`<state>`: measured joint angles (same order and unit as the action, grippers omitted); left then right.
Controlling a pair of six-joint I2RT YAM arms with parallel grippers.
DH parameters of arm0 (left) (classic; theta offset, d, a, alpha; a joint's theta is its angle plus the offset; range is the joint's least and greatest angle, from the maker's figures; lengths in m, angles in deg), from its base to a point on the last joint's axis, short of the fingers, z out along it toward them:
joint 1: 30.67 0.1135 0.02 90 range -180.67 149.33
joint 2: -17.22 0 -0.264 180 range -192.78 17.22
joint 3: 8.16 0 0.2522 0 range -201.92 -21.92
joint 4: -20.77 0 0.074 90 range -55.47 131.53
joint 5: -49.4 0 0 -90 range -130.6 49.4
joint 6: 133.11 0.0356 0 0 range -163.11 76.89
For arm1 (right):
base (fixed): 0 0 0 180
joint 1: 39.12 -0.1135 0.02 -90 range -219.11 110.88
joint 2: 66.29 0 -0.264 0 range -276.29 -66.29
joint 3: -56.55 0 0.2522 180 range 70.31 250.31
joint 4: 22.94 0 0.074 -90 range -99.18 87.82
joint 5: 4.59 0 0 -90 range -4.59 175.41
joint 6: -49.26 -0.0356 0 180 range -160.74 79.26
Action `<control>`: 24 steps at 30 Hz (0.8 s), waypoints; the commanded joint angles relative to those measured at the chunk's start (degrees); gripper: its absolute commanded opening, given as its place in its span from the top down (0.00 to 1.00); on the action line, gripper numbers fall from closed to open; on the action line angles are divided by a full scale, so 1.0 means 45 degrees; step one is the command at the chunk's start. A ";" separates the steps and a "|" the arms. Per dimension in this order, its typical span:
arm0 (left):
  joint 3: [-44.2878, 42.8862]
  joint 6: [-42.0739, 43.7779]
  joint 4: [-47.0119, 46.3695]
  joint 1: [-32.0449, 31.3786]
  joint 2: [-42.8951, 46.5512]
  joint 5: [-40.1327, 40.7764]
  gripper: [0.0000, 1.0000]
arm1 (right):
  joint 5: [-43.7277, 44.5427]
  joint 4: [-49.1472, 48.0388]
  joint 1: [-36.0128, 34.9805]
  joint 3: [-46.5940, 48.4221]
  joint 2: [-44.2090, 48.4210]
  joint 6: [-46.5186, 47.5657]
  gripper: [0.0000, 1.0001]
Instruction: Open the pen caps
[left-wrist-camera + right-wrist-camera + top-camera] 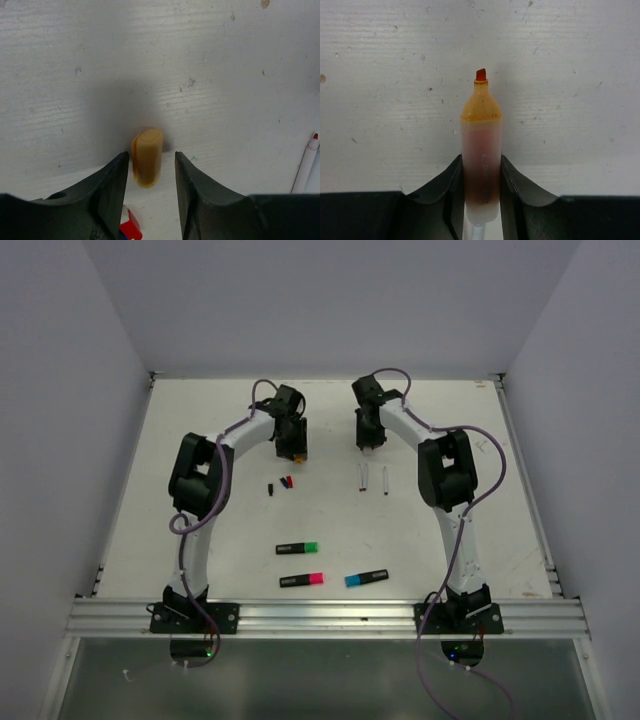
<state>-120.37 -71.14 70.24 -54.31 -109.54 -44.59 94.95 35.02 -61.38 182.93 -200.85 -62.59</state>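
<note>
Translucent orange highlighter (481,155), wedge tip (480,75); stubby, rounded orange cap (147,157).

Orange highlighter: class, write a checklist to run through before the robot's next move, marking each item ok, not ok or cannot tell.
1. Right hand grips orange highlighter: ok.
2. Its tip is bare, cap off: ok.
3. Left hand open, gaps either side of orange cap: ok.
4. Orange cap resting on the table: cannot tell.
5. Green highlighter, pink highlighter, blue highlighter uncapped: not ok, caps on.
</note>
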 commanded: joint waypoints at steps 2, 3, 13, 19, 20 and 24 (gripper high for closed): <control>-0.0016 -0.0060 0.0133 0.0194 0.0082 0.0359 0.50 | 0.0106 0.0352 -0.0034 -0.0105 0.0157 -0.0126 0.68; 0.0004 -0.0060 0.0094 0.0194 0.0102 0.0398 0.49 | 0.0068 0.0410 -0.0034 -0.0027 0.0157 -0.0087 0.66; -0.0308 -0.0040 0.0171 0.0331 0.0687 0.0613 0.41 | 0.0106 0.1094 -0.0034 0.1535 0.0312 -0.0028 0.43; -0.0504 -0.0235 0.0386 0.0331 0.1642 0.0827 0.38 | 0.0768 0.1698 -0.0034 0.1693 0.2263 -0.0612 0.39; -0.0504 -0.0313 0.0444 0.0331 0.1800 0.0828 0.38 | 0.0848 0.1932 -0.0034 0.1635 0.2614 -0.0769 0.39; -0.0291 -0.0470 0.0912 0.0351 0.2620 0.0828 0.38 | 0.0479 0.2967 -0.0053 -0.0118 0.5302 -0.1511 0.39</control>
<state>-120.40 -72.03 72.51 -53.28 -104.12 -41.77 96.44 43.07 -61.55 185.53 -190.33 -65.65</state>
